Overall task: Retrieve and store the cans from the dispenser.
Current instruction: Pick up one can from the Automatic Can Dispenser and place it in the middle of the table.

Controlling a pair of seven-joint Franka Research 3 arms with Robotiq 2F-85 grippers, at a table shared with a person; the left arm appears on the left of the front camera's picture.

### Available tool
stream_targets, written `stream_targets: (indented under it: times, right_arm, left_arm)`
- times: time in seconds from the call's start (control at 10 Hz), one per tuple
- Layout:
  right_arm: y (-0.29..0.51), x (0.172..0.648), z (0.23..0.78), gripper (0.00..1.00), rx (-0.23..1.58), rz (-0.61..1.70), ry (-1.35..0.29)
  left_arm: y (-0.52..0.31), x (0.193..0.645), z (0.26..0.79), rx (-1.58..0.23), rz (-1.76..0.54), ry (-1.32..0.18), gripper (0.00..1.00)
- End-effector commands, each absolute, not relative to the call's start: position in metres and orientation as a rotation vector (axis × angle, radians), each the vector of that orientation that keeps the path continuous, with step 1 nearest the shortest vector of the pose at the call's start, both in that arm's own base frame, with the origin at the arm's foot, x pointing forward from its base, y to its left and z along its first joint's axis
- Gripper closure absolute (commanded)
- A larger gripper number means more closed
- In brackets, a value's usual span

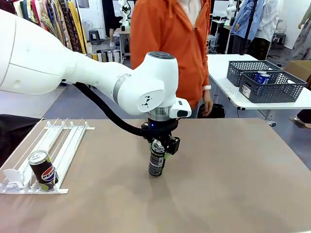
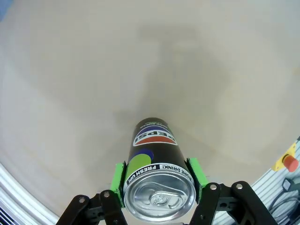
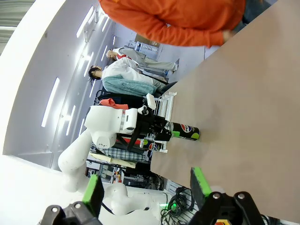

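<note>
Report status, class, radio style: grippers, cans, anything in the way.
Left gripper shut on dark can, upright mid-table. Right gripper open, empty. Second can sits in dispenser. Person at far edge.

Open across the right half of the tan tabletop (image 1: pixel 233 184). Blocked mid-tabletop by the upright black drink can (image 1: pixel 156 165) clamped in the left tool (image 1: pixel 159 148) under its white arm (image 1: pixel 73 68). Crowded at the near left corner by a flat white plastic rail rack (image 1: pixel 68 138) holding a dark logo can (image 1: pixel 43 170); hemmed at the far edge by an orange-jacketed person (image 1: pixel 170 39).
</note>
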State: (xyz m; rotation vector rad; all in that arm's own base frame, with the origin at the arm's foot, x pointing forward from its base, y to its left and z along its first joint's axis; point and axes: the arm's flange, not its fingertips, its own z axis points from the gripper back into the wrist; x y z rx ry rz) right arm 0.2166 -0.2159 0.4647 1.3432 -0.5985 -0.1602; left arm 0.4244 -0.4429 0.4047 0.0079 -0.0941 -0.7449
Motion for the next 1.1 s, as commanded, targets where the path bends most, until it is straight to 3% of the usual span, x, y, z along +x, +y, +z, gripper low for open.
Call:
stream_targets:
  times: [0.0,0.1,0.4,0.7,1.0]
  right_arm:
    - [-0.216,0.22,0.468,0.0,1.355,-0.144,-0.632]
    - [-0.216,0.22,0.468,0.0,1.355,-0.144,-0.632]
    - [-0.216,0.22,0.468,0.0,1.355,-0.144,-0.632]
    - [-0.216,0.22,0.468,0.0,1.355,-0.144,-0.632]
    - [-0.216,0.22,0.468,0.0,1.355,-0.144,-0.632]
  left_arm:
    - [-0.44,0.425,0.414,0.012,-0.736,-0.127,0.08]
    - [-0.439,0.425,0.415,0.008,-0.736,-0.132,0.0]
    - [-0.409,0.429,0.462,-0.097,-0.636,-0.267,0.0]
    - [-0.283,0.402,0.564,-0.2,-0.456,-0.328,0.0]
    - [-0.113,0.374,0.61,-0.527,-0.23,-0.337,0.0]
